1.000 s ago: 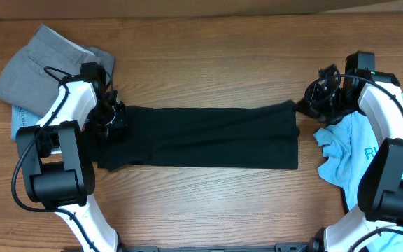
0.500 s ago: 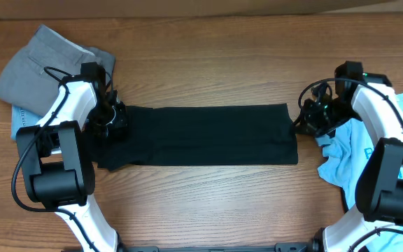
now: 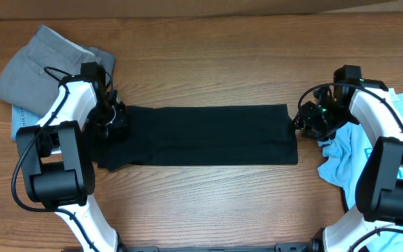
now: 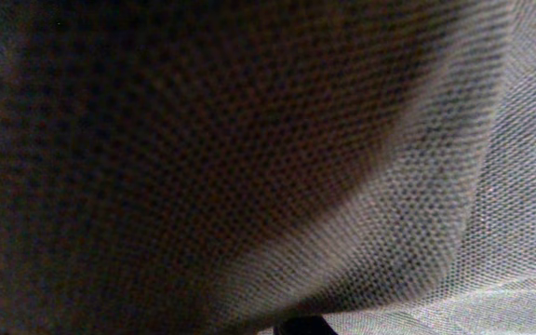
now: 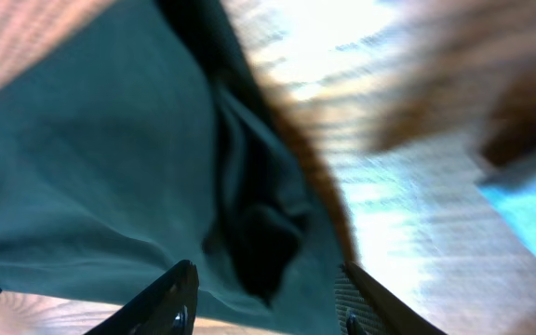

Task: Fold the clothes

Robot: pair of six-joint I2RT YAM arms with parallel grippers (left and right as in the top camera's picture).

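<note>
The black T-shirt (image 3: 208, 134) lies folded into a long flat strip across the middle of the table. My left gripper (image 3: 110, 119) sits at its left end. Black mesh fabric (image 4: 249, 158) fills the left wrist view and hides the jaws, which seem shut on it. My right gripper (image 3: 305, 120) is at the shirt's right edge. In the right wrist view its fingers (image 5: 273, 298) are spread open and empty, just above a rumpled edge of the shirt (image 5: 110, 158) on the wood.
A grey garment (image 3: 40, 63) lies at the back left over a light blue cloth (image 3: 18, 122). A light blue T-shirt (image 3: 359, 150) lies at the right under my right arm. The wooden table (image 3: 208, 63) extends behind and in front of the shirt.
My right gripper let go of the shirt's far right corner and moved slightly toward the front. That corner now lies flat. The left arm has not moved.
</note>
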